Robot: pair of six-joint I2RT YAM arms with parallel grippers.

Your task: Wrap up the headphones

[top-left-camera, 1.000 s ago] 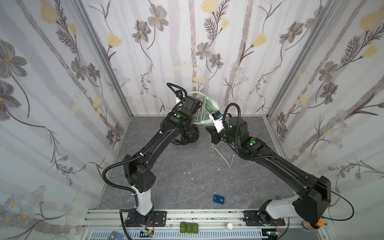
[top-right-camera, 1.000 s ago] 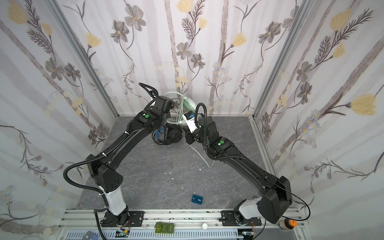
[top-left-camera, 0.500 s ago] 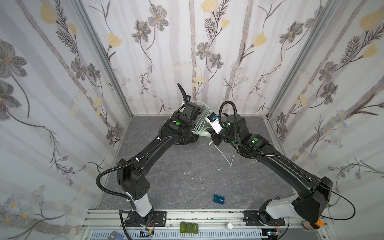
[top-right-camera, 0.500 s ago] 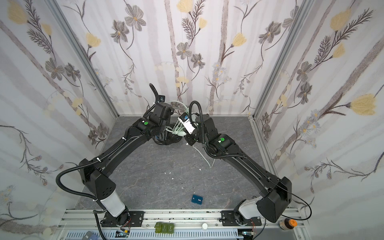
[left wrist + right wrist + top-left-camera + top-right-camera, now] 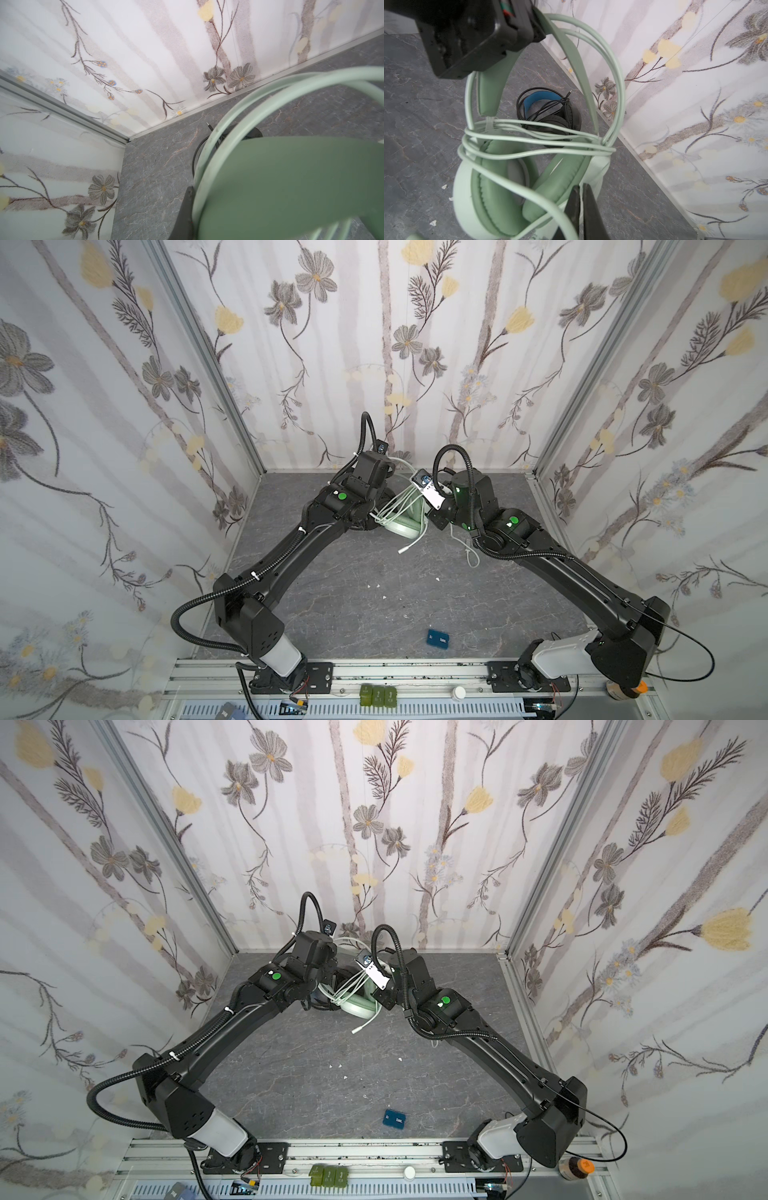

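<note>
The mint-green headphones (image 5: 500, 187) hang from their headband, and my left gripper (image 5: 537, 29) is shut on that band. Their pale cable (image 5: 529, 139) is wound several times across the arms above the ear cups. In both top views this headset (image 5: 405, 522) (image 5: 357, 1006) sits between the two wrists near the back wall, and its plug end (image 5: 405, 549) hangs above the floor. The green band fills the left wrist view beside one dark finger (image 5: 187, 207). My right gripper (image 5: 580, 193) is slightly open beside an ear cup, with a cable strand crossing in front of it. The black headphones (image 5: 560, 122) with the blue band lie behind.
The back wall and its metal floor strip (image 5: 643, 153) run close behind both headsets. A loose pale cable loop (image 5: 469, 558) lies by the right arm. A small blue box (image 5: 437, 640) sits near the front rail, with white crumbs (image 5: 376, 585) mid-floor.
The mint-green headset has swung from in front of the back wall toward the front rail, still above the floor. The left arm has moved slightly toward the front. The plug end now hangs above the floor.
</note>
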